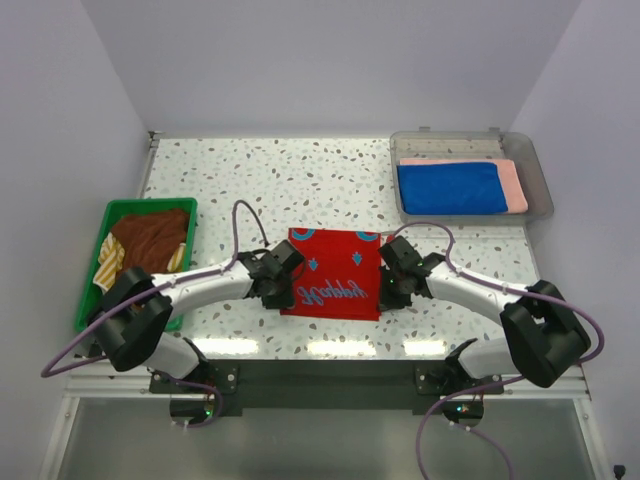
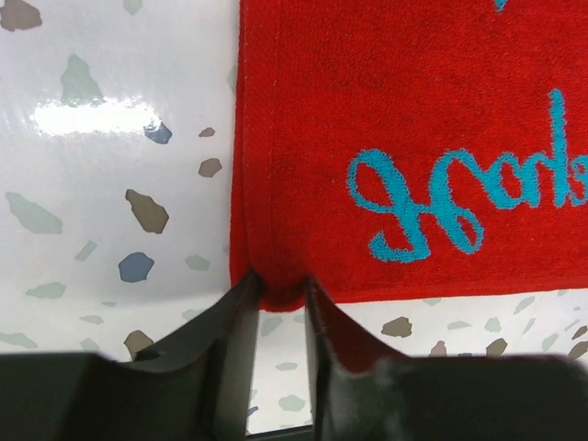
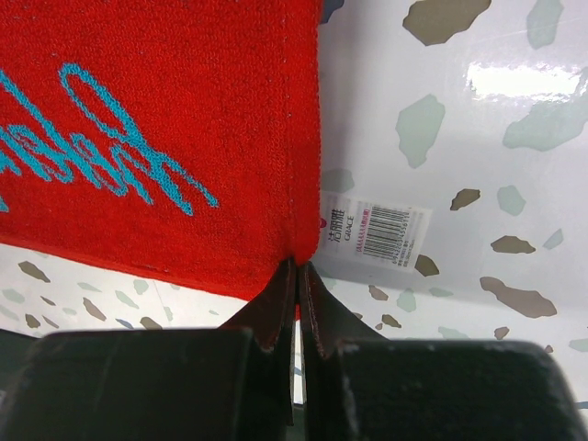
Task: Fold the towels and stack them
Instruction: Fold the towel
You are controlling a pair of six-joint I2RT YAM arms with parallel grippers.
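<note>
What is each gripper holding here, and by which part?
Both pinch the red towel: left gripper its near left corner, right gripper its near right corner.

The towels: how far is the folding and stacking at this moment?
Done: a blue towel lies folded on a pink towel in the clear tray. In hand: the left end effector and right end effector each pinch a near corner of the red towel on the table. Remaining: folding and stacking it, then the brown towel and striped towel in the green basket.
</note>
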